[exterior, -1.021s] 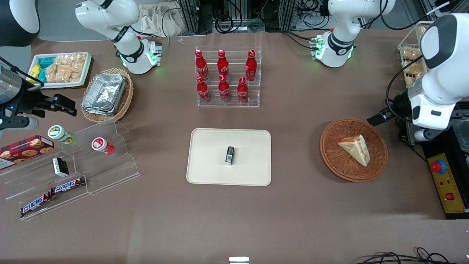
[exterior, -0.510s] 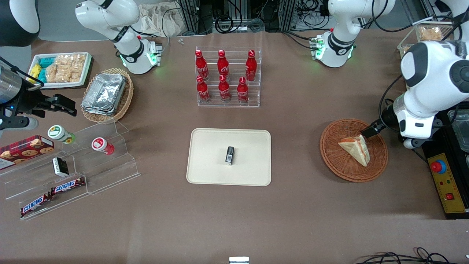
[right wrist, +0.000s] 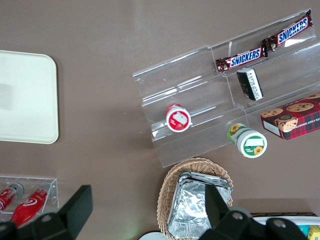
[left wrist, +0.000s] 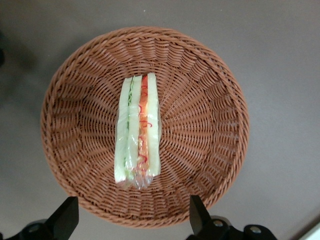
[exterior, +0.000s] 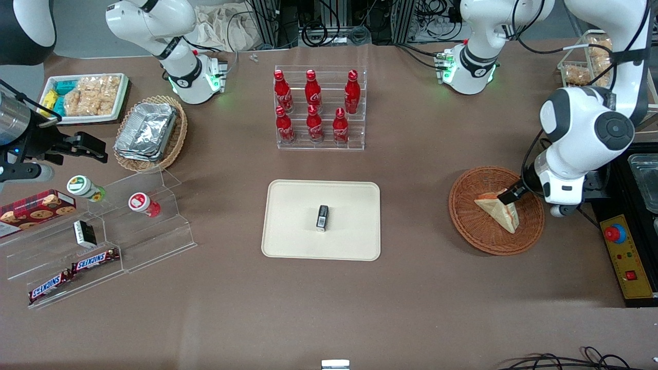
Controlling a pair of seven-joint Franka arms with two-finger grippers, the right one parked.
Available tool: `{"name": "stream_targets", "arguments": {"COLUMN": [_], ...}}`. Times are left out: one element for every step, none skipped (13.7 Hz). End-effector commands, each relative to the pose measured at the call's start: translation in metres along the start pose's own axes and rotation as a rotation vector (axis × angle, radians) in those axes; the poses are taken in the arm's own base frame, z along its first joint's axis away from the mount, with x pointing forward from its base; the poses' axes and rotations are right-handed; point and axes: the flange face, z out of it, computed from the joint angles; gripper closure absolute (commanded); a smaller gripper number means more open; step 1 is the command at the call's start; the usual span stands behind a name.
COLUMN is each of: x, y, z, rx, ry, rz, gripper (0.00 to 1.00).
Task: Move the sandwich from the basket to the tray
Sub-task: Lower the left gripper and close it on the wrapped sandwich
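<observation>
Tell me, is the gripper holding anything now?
Nothing. The gripper is open above the sandwich, which lies free in the basket.

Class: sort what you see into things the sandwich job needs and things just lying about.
Needed: triangular white-bread sandwich; round reddish-brown wicker basket; flat cream rectangular tray; hand, open above the basket.

Lying about: red cola bottles; Snickers bars; silver foil trays.
</observation>
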Motion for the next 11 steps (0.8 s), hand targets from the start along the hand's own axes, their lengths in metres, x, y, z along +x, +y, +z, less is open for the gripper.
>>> {"name": "stream_targets", "arguments": {"x": [0.004, 0.005, 0.006, 0.007, 0.007, 0.007, 0.007, 0.006, 0.006, 0.005, 0.005], "y": [-0.003, -0.002, -0.002, -0.001, -0.001, -0.001, -0.001, -0.002, -0.002, -0.003, -0.003], "z": [0.024, 0.034, 0.041, 0.048, 0.054, 0.060, 0.065, 0.070, 0.075, 0.081, 0.085], "rx": [0.006, 0.010, 0.009, 0.012, 0.014, 0.016, 0.022, 0.025, 0.027, 0.028, 0.027], "ry": [0.020, 0.017, 0.020, 0.018, 0.017, 0.015, 0.010, 0.007, 0.006, 0.005, 0.008], "rz": [-0.033, -0.039, -0.041, -0.047, -0.047, -0.047, -0.049, -0.049, -0.052, -0.055, -0.055], "gripper": [0.00, 0.00, 0.00, 0.00, 0.00, 0.00, 0.00, 0.00, 0.00, 0.00, 0.00]}}
